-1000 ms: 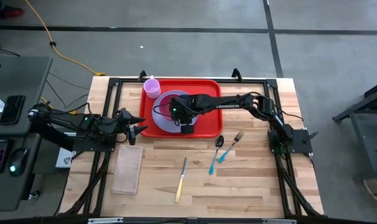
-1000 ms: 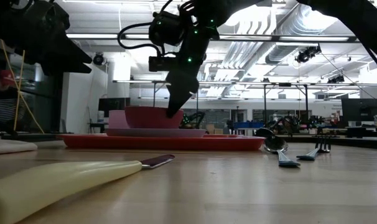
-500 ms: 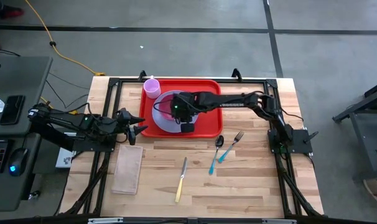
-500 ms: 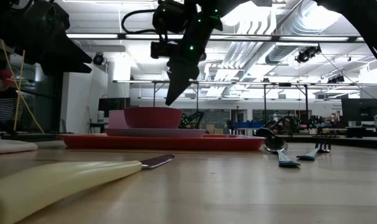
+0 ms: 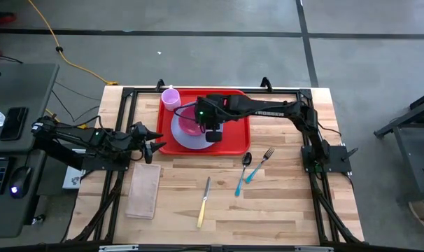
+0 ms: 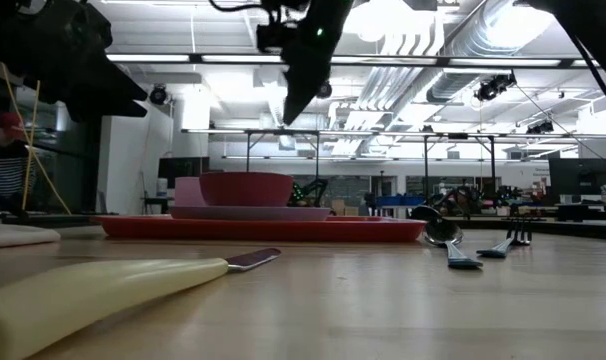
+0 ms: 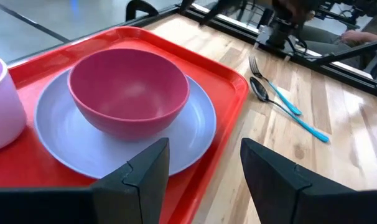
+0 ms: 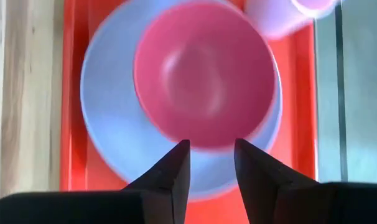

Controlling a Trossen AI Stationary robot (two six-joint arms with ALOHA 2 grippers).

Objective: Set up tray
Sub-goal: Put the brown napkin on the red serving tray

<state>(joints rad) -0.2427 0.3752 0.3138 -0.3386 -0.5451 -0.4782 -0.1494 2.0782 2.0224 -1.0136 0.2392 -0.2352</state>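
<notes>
Hovering above the tray (image 5: 234, 140), the right gripper (image 8: 210, 163) pointed down at a pink bowl (image 8: 204, 87), its two fingers parted by a narrow gap with nothing between them. The bowl sat on a round lavender plate (image 5: 186, 136), and the plate lay on the red tray, which rested at the far middle of the wooden table (image 5: 282, 203). A pale pink cup (image 5: 171, 98) stood in the tray's far left corner, just beside the plate. From table height the right arm hung well clear above the bowl. The left gripper (image 5: 154, 140) waited off the tray's near left corner, fingers apart and empty, aimed across the tray toward the bowl. On the bare wood near the tray's right side lay a spoon (image 5: 243, 172) and a fork (image 5: 259, 164), both with blue handles, close together. Nearer the front edge lay a knife with a cream handle (image 5: 203, 201), and to its left a tan folded cloth (image 5: 144, 190), possibly a napkin, though the overhead view was too coarse to be sure.
</notes>
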